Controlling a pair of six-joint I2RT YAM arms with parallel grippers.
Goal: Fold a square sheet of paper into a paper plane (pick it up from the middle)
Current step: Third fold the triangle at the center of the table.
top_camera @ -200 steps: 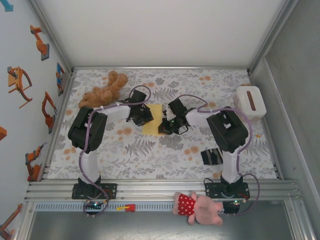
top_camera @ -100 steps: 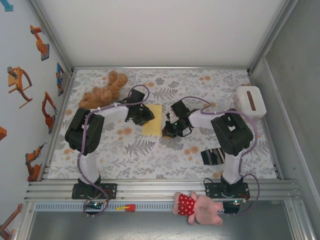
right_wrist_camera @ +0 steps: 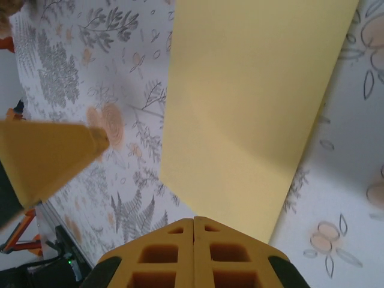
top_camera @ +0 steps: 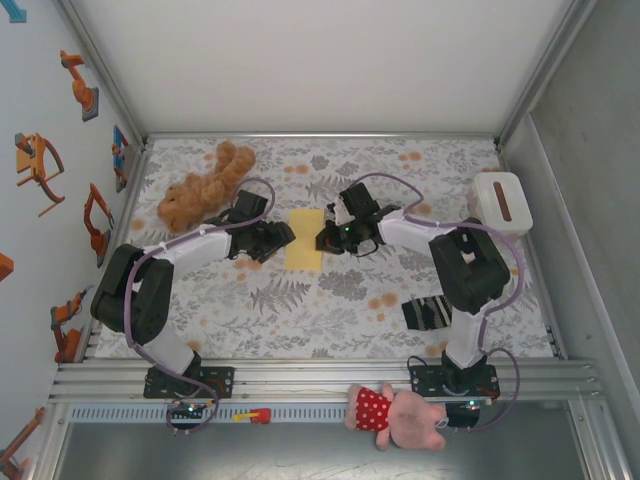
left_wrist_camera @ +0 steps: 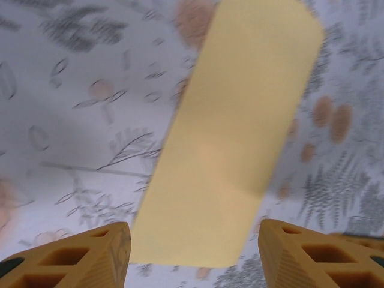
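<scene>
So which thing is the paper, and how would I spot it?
Look at the flowery table. Right in its middle lies a flat pale-yellow paper sheet. Unlike the fluffy brown teddy and the white box, it's thin and plain yellow.

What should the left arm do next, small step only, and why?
Probably slide the left gripper in over the left edge of the square sheet of paper and close to lift it for the next fold. The sheet lies flat, folded to a narrow strip, held by neither gripper. The left jaws stand open beside that edge, and the right gripper is shut at the right edge.
</scene>
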